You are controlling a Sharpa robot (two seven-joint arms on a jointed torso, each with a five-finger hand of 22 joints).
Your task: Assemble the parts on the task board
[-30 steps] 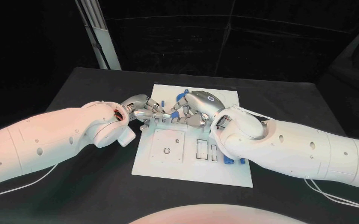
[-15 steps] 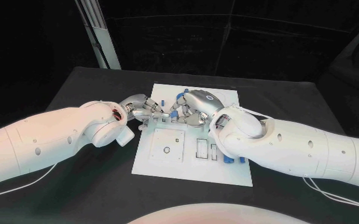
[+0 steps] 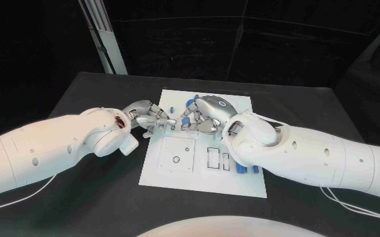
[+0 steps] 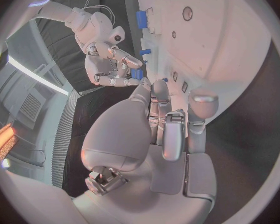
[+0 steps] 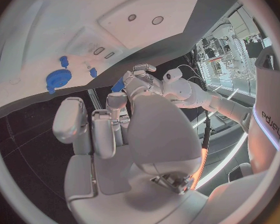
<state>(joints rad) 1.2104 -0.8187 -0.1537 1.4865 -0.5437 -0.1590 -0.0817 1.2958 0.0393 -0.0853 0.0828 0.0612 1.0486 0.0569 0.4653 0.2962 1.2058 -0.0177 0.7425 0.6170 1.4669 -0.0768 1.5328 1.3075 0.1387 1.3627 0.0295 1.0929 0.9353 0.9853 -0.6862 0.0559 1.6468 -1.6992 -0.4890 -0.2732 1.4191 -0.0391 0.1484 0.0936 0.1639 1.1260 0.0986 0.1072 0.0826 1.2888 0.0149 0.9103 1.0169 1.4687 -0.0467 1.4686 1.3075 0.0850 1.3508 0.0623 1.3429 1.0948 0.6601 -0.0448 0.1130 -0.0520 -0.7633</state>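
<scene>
The left hand [image 3: 147, 115] is still over the task board's [image 3: 238, 179] left side, apparently empty, while the right hand [image 3: 204, 114] pinches a blue part [image 4: 137, 73] over the far middle, nearer its slots.

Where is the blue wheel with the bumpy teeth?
The blue gear shows in the right wrist view, lying on the white task board with two smaller blue parts close beside it, beyond the right robot hand.

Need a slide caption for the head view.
Both robot hands, left and right, meet over the white task board.
</scene>
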